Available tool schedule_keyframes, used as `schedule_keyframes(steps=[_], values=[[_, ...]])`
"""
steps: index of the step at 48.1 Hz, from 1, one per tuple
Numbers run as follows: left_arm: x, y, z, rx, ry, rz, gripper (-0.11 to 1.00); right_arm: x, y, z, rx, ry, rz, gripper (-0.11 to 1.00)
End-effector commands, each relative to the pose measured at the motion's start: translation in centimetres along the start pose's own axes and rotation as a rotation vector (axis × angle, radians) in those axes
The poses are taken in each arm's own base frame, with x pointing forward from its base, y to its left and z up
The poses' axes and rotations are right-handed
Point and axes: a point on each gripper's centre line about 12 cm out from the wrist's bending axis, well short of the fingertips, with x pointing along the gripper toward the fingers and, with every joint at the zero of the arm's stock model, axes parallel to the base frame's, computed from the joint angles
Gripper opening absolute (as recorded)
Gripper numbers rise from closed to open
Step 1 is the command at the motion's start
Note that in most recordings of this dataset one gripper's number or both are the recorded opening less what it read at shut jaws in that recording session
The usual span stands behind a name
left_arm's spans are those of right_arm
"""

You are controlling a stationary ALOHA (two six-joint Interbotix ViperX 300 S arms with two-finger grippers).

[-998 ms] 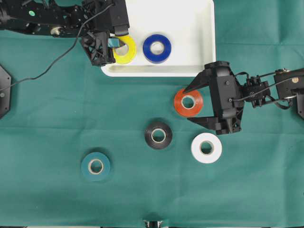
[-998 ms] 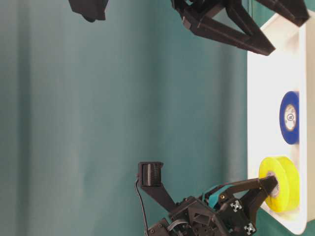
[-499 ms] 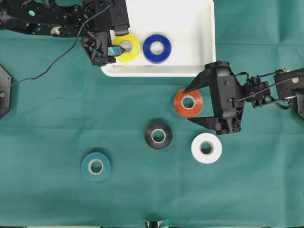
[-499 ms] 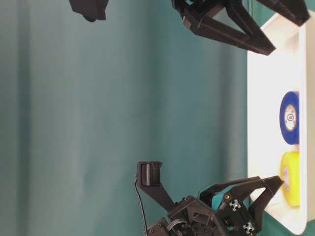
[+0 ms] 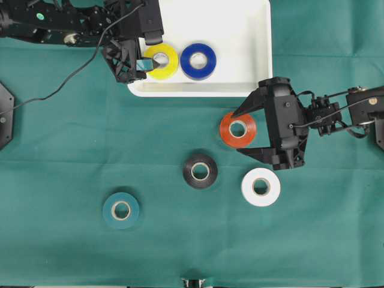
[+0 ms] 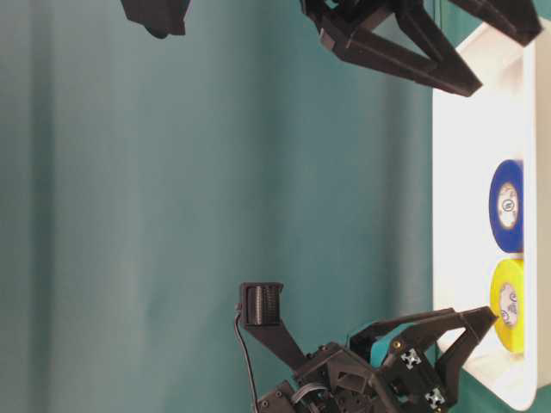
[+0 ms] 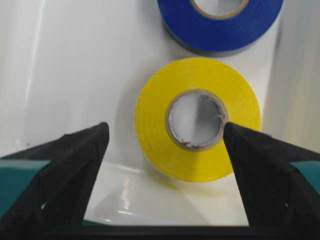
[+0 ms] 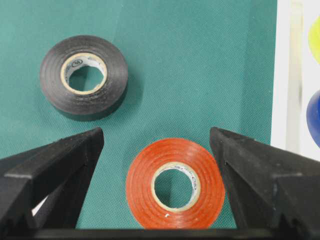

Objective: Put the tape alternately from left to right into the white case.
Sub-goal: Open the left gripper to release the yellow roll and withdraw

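The left gripper (image 5: 146, 55) stands spread wide at the white case's (image 5: 252, 42) near-left corner, holding nothing; in the left wrist view its two black fingers (image 7: 65, 165) flank the yellow roll (image 7: 197, 119), one clear of it at eight o'clock, the other tip meeting or overlapping the roll's edge at three o'clock, though I cannot tell whether it truly touches; the yellow roll lies flat on the case floor, and the blue roll (image 7: 220, 22) sits just beside it at twelve o'clock in that view, the two nearly touching; seen from overhead, the blue roll (image 5: 198, 60) is at three o'clock from the yellow roll (image 5: 161, 60), both along the case's near rim.

The right gripper (image 5: 248, 129) is also spread, jaws wide, pinching nothing; its fingers (image 8: 55, 165) bracket the red roll (image 8: 175, 184), which lies flat on the green cloth (image 5: 72, 150) between them with a gap on either side; from overhead the red roll (image 5: 238, 129) sits just outside the case, at about half past seven from its near-right corner; the black roll (image 5: 200, 171) lies at seven o'clock from the red one, near it; the white roll (image 5: 260, 186) lies at five o'clock from the red one, just below the lower finger; the teal roll (image 5: 120, 210) rests well apart at eight o'clock from the black roll, alone on the cloth.
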Motion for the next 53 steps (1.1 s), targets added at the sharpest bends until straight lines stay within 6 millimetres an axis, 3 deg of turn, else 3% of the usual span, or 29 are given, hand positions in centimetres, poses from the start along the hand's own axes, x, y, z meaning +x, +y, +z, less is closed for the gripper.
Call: schedule_keyframes(steps=[1, 18, 53], values=[[-0.7, 0.4, 1.2, -0.002, -0.041, 0.012, 1.00, -0.2, 0.1, 0.7, 0.002, -0.027, 0.006, 0.80], [-2.8, -1.1, 2.1, 0.028, -0.094, -0.008, 1.00, -0.2, 0.1, 0.7, 0.003, -0.029, 0.006, 0.80], [-5.6, -8.5, 1.1, 0.046, -0.123, -0.152, 1.00, -0.2, 0.1, 0.5, 0.002, -0.024, 0.005, 0.80]])
